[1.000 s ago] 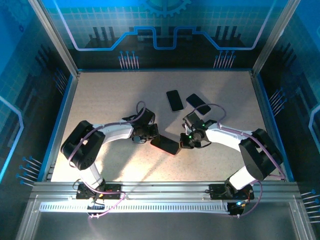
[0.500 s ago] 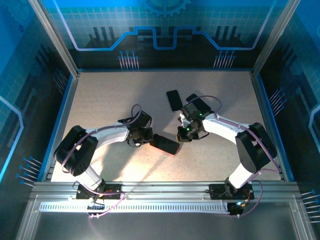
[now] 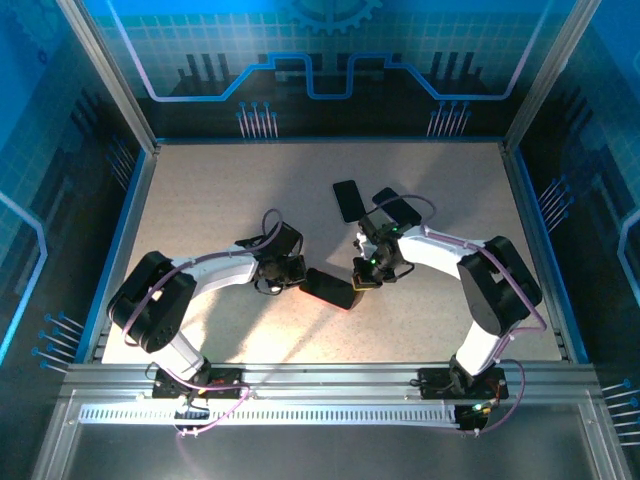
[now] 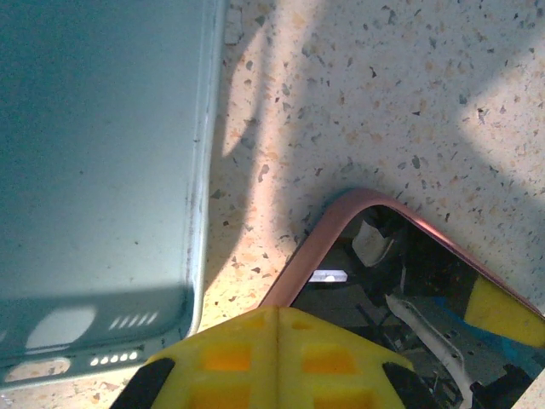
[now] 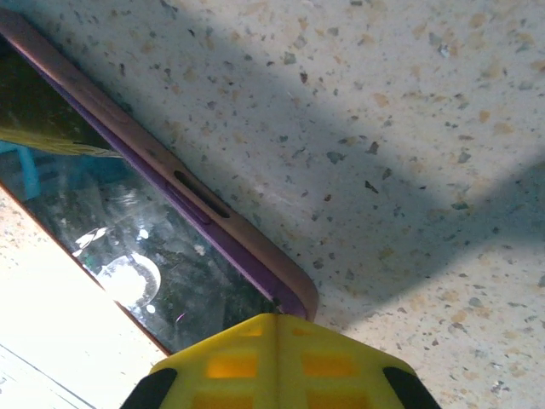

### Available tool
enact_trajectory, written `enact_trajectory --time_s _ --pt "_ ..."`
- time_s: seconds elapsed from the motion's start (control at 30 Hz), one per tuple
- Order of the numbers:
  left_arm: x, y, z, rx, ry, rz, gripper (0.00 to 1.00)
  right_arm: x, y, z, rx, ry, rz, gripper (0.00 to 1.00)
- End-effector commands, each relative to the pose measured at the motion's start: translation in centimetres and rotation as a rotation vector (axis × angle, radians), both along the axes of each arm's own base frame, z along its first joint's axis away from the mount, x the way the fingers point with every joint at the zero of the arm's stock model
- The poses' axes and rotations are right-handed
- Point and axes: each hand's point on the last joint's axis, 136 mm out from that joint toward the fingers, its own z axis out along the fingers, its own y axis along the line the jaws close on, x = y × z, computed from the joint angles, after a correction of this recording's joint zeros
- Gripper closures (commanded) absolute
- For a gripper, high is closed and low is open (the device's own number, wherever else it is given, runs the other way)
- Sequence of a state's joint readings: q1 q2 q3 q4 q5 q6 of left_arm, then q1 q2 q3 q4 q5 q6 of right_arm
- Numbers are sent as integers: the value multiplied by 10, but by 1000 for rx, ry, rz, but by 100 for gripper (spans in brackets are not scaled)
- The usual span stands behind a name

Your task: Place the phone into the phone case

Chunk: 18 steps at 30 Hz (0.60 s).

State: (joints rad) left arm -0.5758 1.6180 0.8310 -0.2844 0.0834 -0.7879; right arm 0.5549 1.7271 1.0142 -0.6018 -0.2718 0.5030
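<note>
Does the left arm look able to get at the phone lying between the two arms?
Probably yes: the left gripper, shut, sits right at the corner of the phone, with nothing between them.
</note>
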Motion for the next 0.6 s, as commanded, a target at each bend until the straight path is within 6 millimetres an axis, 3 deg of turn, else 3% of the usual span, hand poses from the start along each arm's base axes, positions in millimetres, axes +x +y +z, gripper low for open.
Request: enact_trajectory --time_s 0.0,0.2,0.37,0.57 --pt "-19 9 -18 24 79 11 97 -12 -7 -16 -29 64 13 100" --pt "-21 7 -23 19 91 15 97 -28 -12 -44 -99 102 28 100" --pt "-22 6 -28 18 97 18 97 -63 -20 -79 -165 178 12 100" --pt "-22 4 -33 17 105 18 97 -91 -25 -103 -204 229 -9 100"
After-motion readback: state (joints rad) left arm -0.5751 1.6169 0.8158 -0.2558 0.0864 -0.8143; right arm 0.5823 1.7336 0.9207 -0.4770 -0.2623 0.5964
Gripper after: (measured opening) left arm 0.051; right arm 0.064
